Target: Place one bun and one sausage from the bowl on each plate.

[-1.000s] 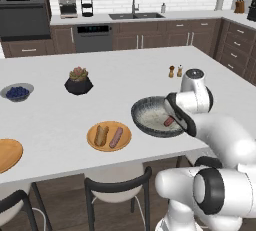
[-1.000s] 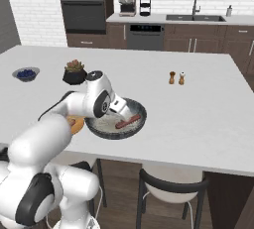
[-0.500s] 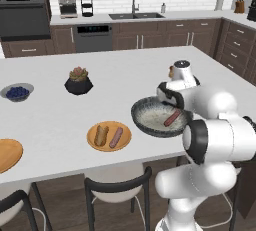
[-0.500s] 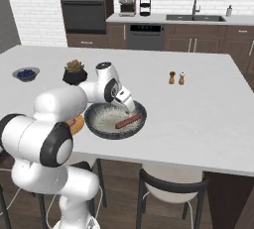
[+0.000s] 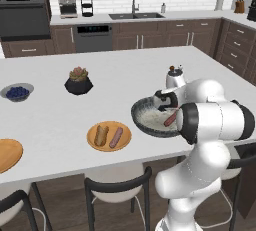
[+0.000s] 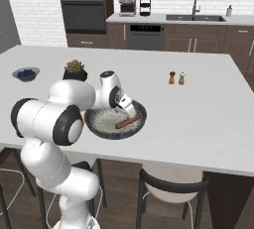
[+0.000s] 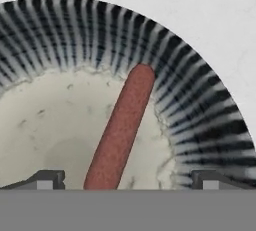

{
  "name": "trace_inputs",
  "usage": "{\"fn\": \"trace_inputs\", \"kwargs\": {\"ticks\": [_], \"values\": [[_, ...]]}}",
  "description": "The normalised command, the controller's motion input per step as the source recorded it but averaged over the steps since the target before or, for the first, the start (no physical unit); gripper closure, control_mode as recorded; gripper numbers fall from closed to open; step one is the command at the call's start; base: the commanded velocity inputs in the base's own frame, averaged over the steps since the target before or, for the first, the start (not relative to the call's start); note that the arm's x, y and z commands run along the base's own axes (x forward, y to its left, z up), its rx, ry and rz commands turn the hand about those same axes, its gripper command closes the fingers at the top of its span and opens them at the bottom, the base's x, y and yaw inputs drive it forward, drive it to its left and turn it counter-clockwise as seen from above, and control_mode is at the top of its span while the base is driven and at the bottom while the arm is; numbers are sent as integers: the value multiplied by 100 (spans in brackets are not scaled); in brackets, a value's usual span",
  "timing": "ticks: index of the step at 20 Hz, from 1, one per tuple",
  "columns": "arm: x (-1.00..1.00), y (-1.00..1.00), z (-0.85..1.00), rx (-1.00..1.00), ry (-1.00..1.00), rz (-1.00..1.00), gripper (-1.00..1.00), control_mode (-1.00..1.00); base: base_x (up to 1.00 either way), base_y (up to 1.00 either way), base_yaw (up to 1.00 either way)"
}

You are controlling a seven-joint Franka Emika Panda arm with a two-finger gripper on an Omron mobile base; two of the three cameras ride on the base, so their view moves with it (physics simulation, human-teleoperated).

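Note:
The wide dark bowl sits near the counter's front edge with one sausage lying on its pale inside. My gripper is down in the bowl, open, with a fingertip on either side of the sausage's near end and apart from it. Left of the bowl, a plate holds a bun and a second sausage side by side. Another plate lies bare at the far left.
A black succulent pot and a small bowl of blue berries stand farther back on the counter. Salt and pepper shakers are behind the bowl. Stools stand under the front edge.
The arm has swung round and the hand has come down into the bowl over the sausage. The jaws have stayed open; the sausage has not moved.

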Motion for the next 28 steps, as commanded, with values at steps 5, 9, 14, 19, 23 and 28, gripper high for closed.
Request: {"fn": "trace_inputs", "kwargs": {"ticks": [5,9,14,19,23,28], "values": [[18,0,-37,0,0,-3,-100,-100,0,0,0],[18,0,-31,0,0,0,-100,-100,0,0,0],[0,-3,-13,0,0,0,-100,-100,0,0,0],[0,0,-21,0,1,0,-100,-100,0,0,0],[0,0,-25,0,2,0,-100,-100,0,0,0],[0,0,-27,0,2,0,-100,-100,0,0,0]]}}
